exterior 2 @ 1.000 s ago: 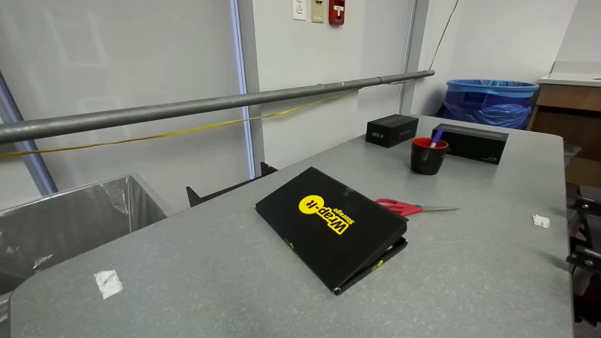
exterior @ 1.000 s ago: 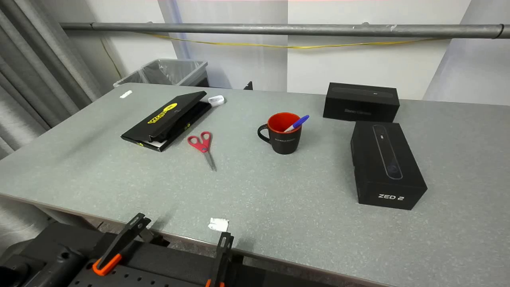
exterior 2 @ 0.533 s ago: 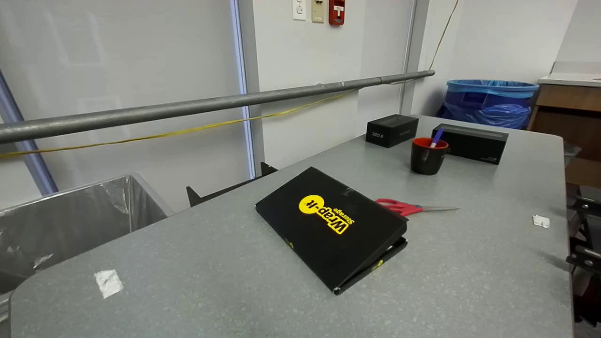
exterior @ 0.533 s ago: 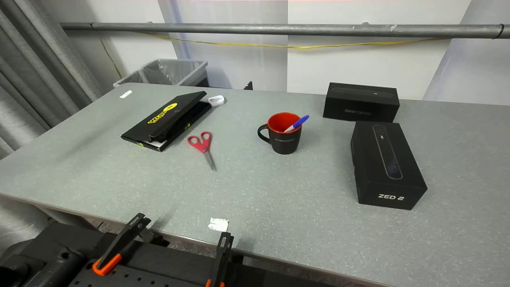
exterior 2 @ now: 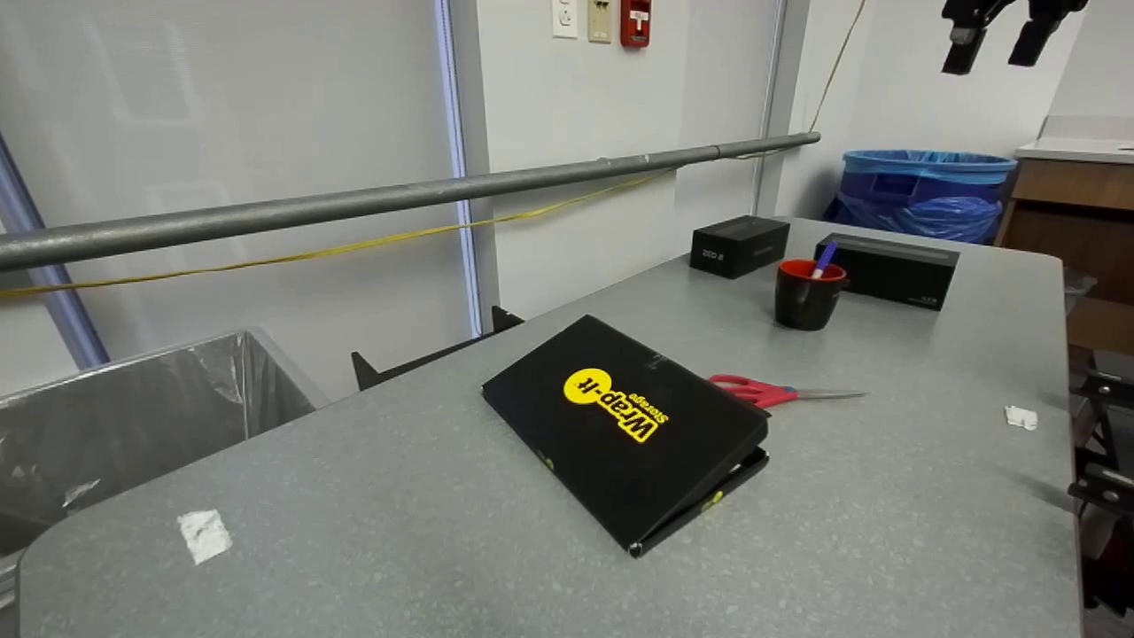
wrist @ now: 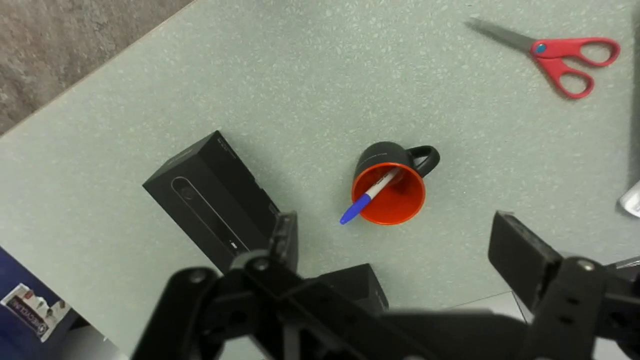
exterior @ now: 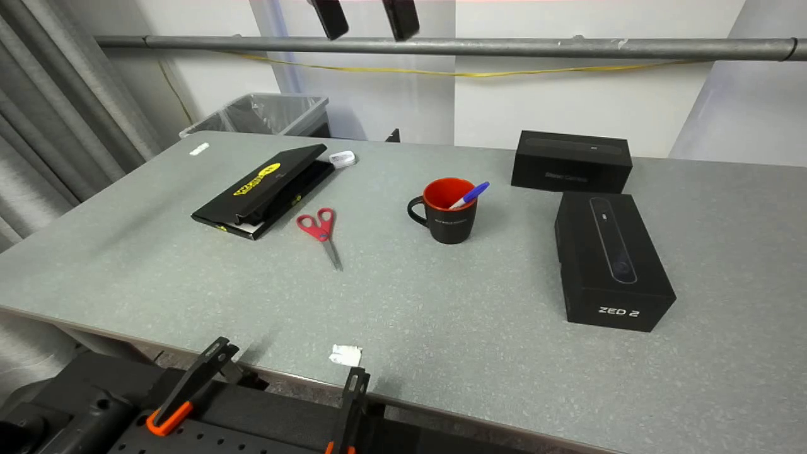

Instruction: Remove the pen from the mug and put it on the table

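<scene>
The pen, with a blue end and whitish barrel, leans in the mug, its blue end sticking out over the rim; it shows in both exterior views [exterior: 475, 192] [exterior 2: 825, 257] and the wrist view [wrist: 356, 209]. The mug, black outside and red inside, stands upright on the grey table [exterior: 391, 302]; it shows in both exterior views [exterior: 450, 228] [exterior 2: 804, 306] and the wrist view [wrist: 400, 205]. My gripper is open and empty, high above the table, at the top of both exterior views [exterior: 372, 31] [exterior 2: 990, 62]. In the wrist view its fingers [wrist: 395, 237] are wide apart, with the mug beyond them.
Two black boxes [exterior: 615, 261] [exterior: 572, 161] stand beside and behind the mug. Red-handled scissors [exterior: 321, 233] and a flat black box with yellow lettering [exterior: 261, 189] lie on the handle side. A metal pipe [exterior: 441, 47] runs along the wall behind the table.
My gripper has come into both exterior views from the top; it was out of both in the earlier frames. The pen, the mug and the other objects have not moved.
</scene>
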`<state>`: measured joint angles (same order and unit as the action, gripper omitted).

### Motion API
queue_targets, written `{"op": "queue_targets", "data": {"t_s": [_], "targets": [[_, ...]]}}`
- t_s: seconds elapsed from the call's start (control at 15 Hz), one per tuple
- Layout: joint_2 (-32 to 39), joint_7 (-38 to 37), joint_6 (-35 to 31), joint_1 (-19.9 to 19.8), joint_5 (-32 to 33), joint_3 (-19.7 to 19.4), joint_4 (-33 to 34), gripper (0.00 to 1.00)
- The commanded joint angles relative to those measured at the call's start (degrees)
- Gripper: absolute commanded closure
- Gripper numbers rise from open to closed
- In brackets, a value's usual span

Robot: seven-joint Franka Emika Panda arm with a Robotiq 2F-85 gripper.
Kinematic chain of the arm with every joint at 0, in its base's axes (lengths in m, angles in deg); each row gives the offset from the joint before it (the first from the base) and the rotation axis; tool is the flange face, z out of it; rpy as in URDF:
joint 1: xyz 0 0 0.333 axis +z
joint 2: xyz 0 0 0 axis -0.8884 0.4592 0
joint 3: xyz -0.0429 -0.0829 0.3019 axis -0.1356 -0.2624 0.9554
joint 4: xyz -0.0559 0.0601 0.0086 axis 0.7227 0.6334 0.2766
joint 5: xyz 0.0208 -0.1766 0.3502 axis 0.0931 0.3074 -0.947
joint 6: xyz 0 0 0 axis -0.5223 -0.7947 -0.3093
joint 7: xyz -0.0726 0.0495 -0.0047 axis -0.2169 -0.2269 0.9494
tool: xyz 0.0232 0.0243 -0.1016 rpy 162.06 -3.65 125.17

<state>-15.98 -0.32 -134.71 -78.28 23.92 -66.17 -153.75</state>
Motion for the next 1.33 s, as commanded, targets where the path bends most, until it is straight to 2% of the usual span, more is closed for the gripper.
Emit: {"op": "queue_targets", "data": {"t_s": [0.0,0.27,0.53,0.73,0.87,1.0,1.13,1.2,1.27], "targets": [[1.04,-0.86,0.18,0.69,0.52,-0.86,0.62,0.0],[1.83,-1.5,0.18,0.69,0.52,-0.88,1.49,0.0],[8.37,-19.11,-14.21,-4.23,6.31,6.63,-0.25,0.0],[15.04,-31.41,-22.54,-14.33,11.59,16.56,0.82,0.0],[17.76,-39.72,-24.35,-22.88,16.67,23.92,1.98,0.0],[18.68,-47.99,-23.53,-30.89,21.49,31.16,2.85,0.0],[19.31,-55.92,-20.23,-36.96,26.19,37.07,4.14,0.0],[19.81,-59.87,-17.98,-39.15,28.4,39.65,4.86,0.0],[21.57,-63.75,-14.59,-39.4,30.81,40.85,6.03,0.0]]}}
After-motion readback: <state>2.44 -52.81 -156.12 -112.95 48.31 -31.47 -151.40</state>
